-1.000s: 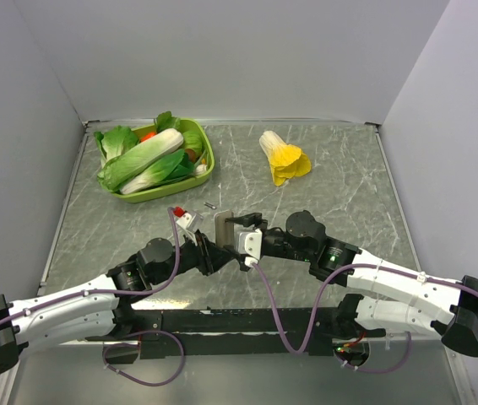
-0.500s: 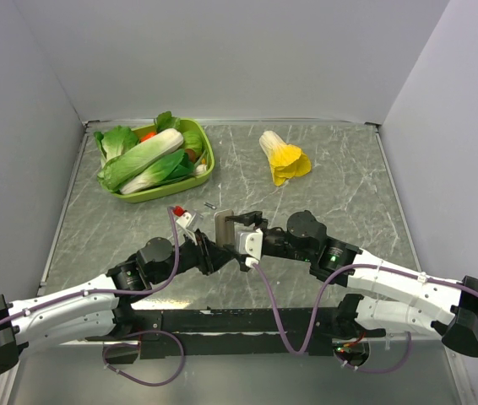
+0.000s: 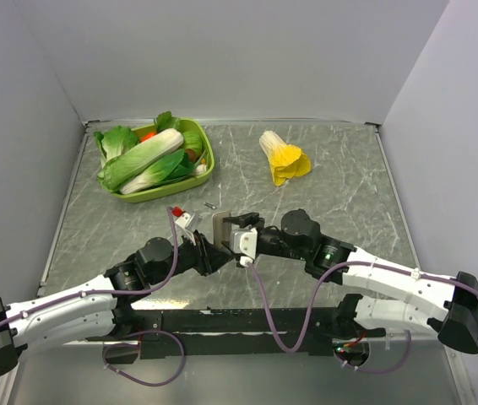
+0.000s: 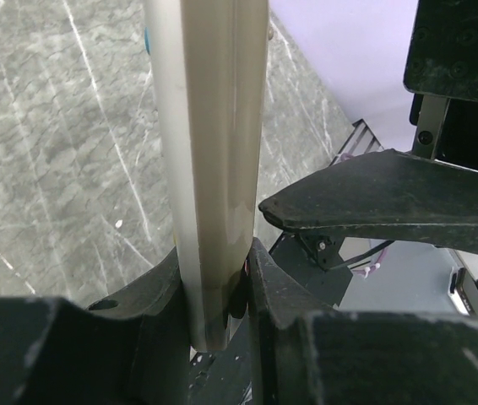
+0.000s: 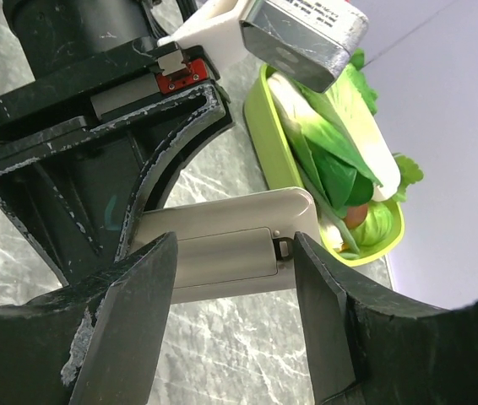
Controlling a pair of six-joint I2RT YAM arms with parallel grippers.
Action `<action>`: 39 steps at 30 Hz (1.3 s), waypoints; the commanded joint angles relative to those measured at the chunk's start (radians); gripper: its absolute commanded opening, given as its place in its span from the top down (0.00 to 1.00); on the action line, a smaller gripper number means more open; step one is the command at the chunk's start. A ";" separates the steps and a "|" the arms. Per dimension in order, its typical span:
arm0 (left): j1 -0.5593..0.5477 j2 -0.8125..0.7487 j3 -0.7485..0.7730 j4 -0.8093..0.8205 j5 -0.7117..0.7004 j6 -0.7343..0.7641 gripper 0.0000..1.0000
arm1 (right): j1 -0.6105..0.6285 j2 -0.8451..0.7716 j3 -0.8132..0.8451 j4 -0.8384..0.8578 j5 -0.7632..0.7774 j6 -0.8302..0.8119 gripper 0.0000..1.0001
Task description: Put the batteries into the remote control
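Observation:
The remote control [image 3: 222, 224] stands on end above the table, its plain grey-beige back [image 5: 222, 253] with the battery cover facing the right wrist camera. My left gripper [image 3: 214, 243] is shut on the remote's lower end [image 4: 215, 261]. My right gripper [image 3: 241, 221] is open, and its fingers [image 5: 138, 312] stand on either side of the battery cover without touching it. One tiny dark battery [image 3: 210, 205] lies on the table just behind the remote. The other battery is hidden.
A green tray [image 3: 208, 160] of toy vegetables sits at the back left and also shows in the right wrist view [image 5: 283, 160]. A yellow-and-white toy cabbage [image 3: 283, 158] lies at the back centre. Grey walls close in the marble table.
My right gripper has moved very slightly left and closed a little; its open fingers stand on either side of the remote's back. The left gripper and the remote have shifted slightly.

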State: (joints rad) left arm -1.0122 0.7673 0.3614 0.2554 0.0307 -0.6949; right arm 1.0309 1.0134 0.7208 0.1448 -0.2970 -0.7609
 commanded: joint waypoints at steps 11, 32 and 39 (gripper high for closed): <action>-0.012 -0.074 0.050 0.162 0.052 0.034 0.99 | -0.012 0.093 0.035 -0.157 -0.094 0.021 0.43; -0.011 -0.082 0.048 0.191 0.005 0.127 0.99 | -0.032 0.163 0.081 -0.266 -0.205 0.080 0.61; 0.035 -0.082 0.040 0.196 -0.023 0.138 0.99 | -0.034 0.162 0.062 -0.277 -0.215 0.092 0.78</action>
State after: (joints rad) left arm -1.0004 0.7338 0.3470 0.1440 -0.0242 -0.6247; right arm 0.9764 1.1339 0.8211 0.0494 -0.3943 -0.7250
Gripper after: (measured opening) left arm 0.288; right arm 0.256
